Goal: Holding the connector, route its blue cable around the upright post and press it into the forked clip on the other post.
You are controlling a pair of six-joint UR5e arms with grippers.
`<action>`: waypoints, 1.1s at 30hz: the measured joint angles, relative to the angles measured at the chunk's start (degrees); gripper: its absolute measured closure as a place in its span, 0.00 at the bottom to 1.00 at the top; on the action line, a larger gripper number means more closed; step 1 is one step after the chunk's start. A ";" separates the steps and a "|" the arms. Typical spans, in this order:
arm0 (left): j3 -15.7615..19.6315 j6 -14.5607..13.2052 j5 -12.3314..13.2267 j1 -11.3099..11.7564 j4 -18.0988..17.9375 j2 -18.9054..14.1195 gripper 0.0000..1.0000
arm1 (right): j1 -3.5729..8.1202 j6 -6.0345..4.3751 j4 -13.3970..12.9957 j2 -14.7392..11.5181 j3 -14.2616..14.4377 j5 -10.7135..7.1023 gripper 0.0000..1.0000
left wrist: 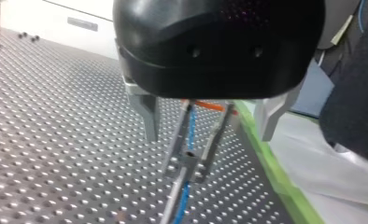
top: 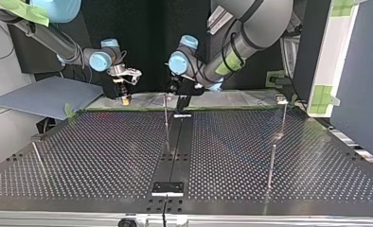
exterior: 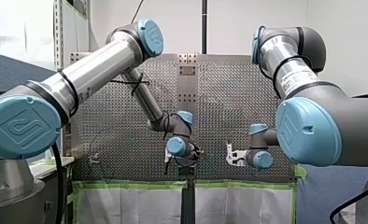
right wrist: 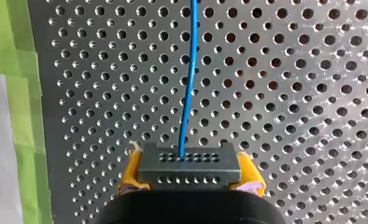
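Perforated table (right wrist: 289, 93) with green tape (right wrist: 23, 93): right end effector (right wrist: 190, 173) clamps connector (right wrist: 189, 162), left end effector (left wrist: 209, 135) spread near clip (left wrist: 189, 161).

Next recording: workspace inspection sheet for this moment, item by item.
Surface: perforated table, green tape along its edge.
Job's things: connector held by my right tool; forked clip stands between my left tool's fingers, apart from them; upright post at the top view's right.
Clutter: nothing seen.
Tools: my right tool shut on connector, yellow pads; my left tool open.
Cables: blue cable leaves the connector, appears to pass between the clip's prongs.
Surroundings: blue-grey sheet beside the table.
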State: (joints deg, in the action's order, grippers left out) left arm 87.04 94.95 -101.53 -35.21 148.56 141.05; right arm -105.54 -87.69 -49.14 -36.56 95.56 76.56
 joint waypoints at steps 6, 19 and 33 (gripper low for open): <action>1.90 0.12 -0.35 -0.02 -0.88 -1.25 0.00 | -0.05 0.04 0.00 0.02 -0.01 -0.01 1.00; 2.35 0.66 -3.34 -1.14 2.38 -1.35 0.00 | -0.08 -0.04 0.12 0.03 -0.03 -0.09 1.00; 2.93 0.60 -3.91 -1.55 2.79 -1.35 0.00 | -0.06 -0.04 0.90 0.04 -0.01 -0.09 1.00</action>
State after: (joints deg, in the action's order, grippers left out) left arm 89.97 95.56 -105.43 -36.76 151.35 139.69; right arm -105.60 -87.73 -48.24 -36.52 95.56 76.47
